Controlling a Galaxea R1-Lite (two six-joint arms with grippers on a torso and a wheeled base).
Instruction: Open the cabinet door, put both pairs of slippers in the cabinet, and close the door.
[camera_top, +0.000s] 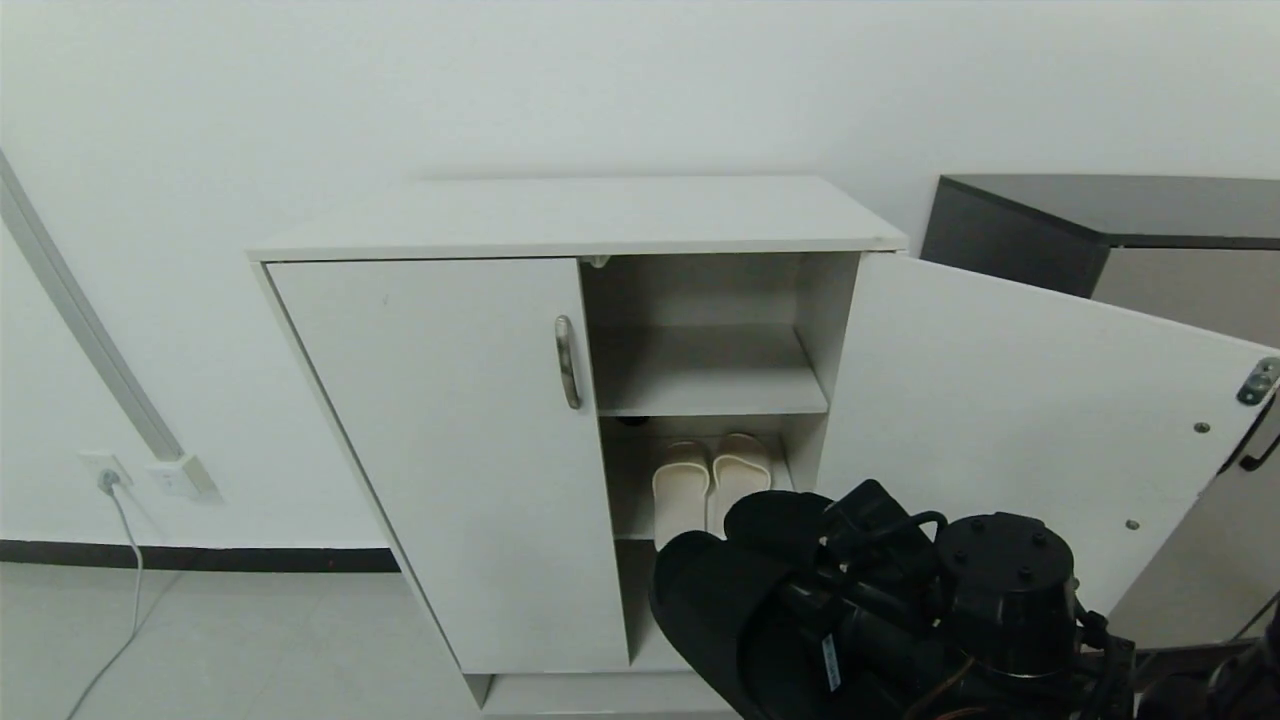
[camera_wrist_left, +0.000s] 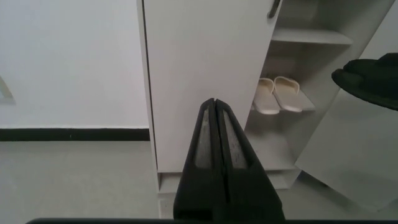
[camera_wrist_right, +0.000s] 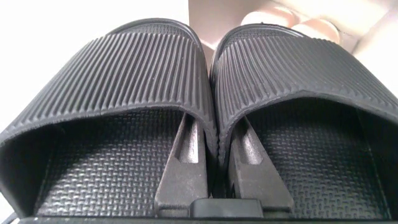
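The white cabinet has its right door swung open and its left door shut. A cream pair of slippers lies on the middle shelf, toes inward; in the left wrist view the cream slippers lie on that same shelf. My right gripper is shut on the black pair of slippers, one finger inside each slipper, pinching the two inner straps together. In the head view the black slippers hang in front of the open lower compartment. My left gripper is shut and empty, held back facing the left door.
A dark counter stands right of the cabinet behind the open door. A wall socket with a cable is at the lower left. The cabinet's top shelf is bare. Grey floor lies open to the left.
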